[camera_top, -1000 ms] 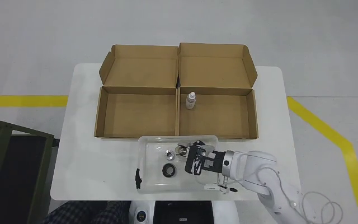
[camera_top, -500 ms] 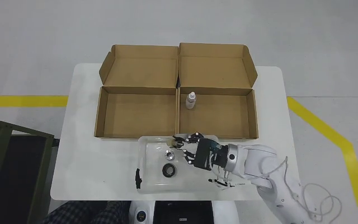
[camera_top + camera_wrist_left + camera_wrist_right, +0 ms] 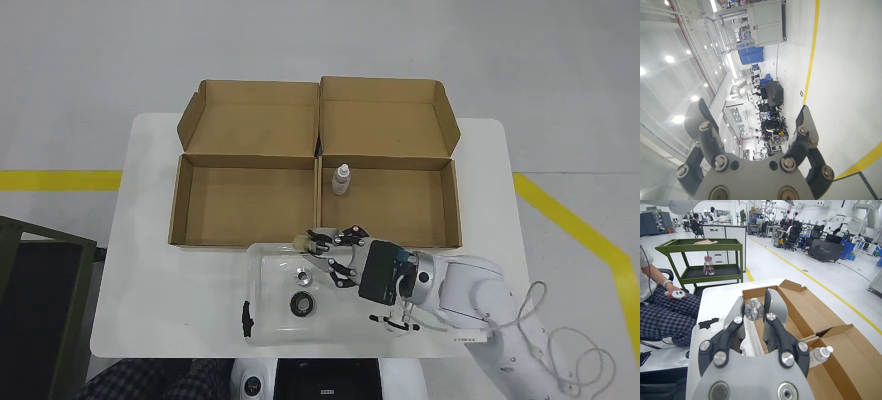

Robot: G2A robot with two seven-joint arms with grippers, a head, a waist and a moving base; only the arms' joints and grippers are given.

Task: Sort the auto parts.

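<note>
My right gripper [image 3: 754,308] is shut on a round ribbed silver metal part [image 3: 754,311], gripping it by its sides. From above, that right gripper [image 3: 312,243] holds the metal part [image 3: 302,241] over the back edge of the clear plastic bin [image 3: 256,290], close to the front wall of the left cardboard box [image 3: 245,205]. A black ring [image 3: 302,304] and a small silver part [image 3: 301,275] lie in the bin. My left gripper [image 3: 753,105] is open with nothing between its fingers, pointing out into the room.
The right cardboard box [image 3: 400,205] holds a white bottle [image 3: 341,180], which stands in its corner [image 3: 820,353]. Both box lids stand open at the back. Black tape [image 3: 245,320] sticks on the bin's front left. A green cart [image 3: 40,300] stands left of the table.
The right gripper has risen out of the bin with the metal part and moved back and left, toward the left box.
</note>
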